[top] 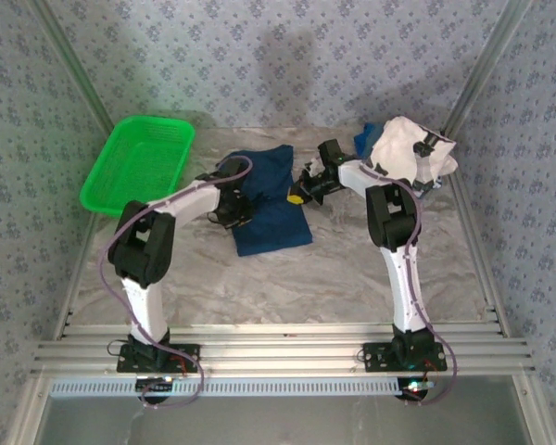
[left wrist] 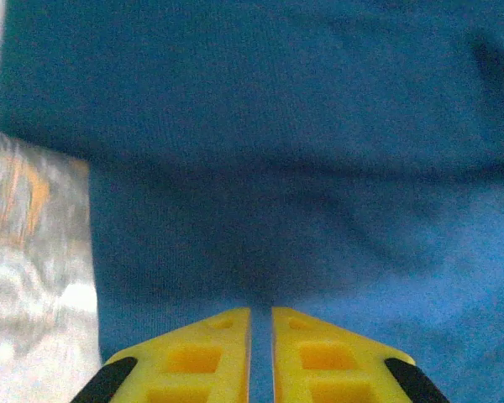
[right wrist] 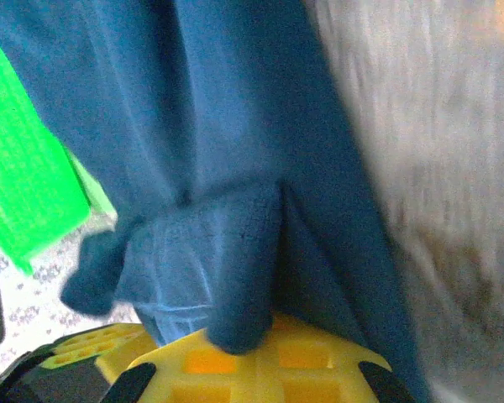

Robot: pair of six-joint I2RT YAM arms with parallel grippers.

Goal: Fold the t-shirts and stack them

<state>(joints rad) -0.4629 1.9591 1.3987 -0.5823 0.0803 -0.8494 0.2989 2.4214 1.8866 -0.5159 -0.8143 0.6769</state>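
Note:
A navy blue t-shirt (top: 271, 211) lies spread in the middle of the table. My left gripper (top: 235, 209) is down on its left edge; in the left wrist view the yellow fingers (left wrist: 210, 353) stand almost together, with a thin strip of the blue cloth (left wrist: 302, 168) between them. My right gripper (top: 301, 192) is at the shirt's right edge, shut on a bunched fold of the same shirt (right wrist: 235, 269) that bulges over its yellow fingers (right wrist: 319, 357). A white t-shirt (top: 410, 148) lies crumpled at the back right, on top of another blue one (top: 363, 137).
A green plastic basket (top: 139, 162) stands at the back left and also appears as a green corner (right wrist: 25, 185) in the right wrist view. Bare marbled table (top: 287, 278) stretches in front of the shirt. Metal frame posts rise at both back corners.

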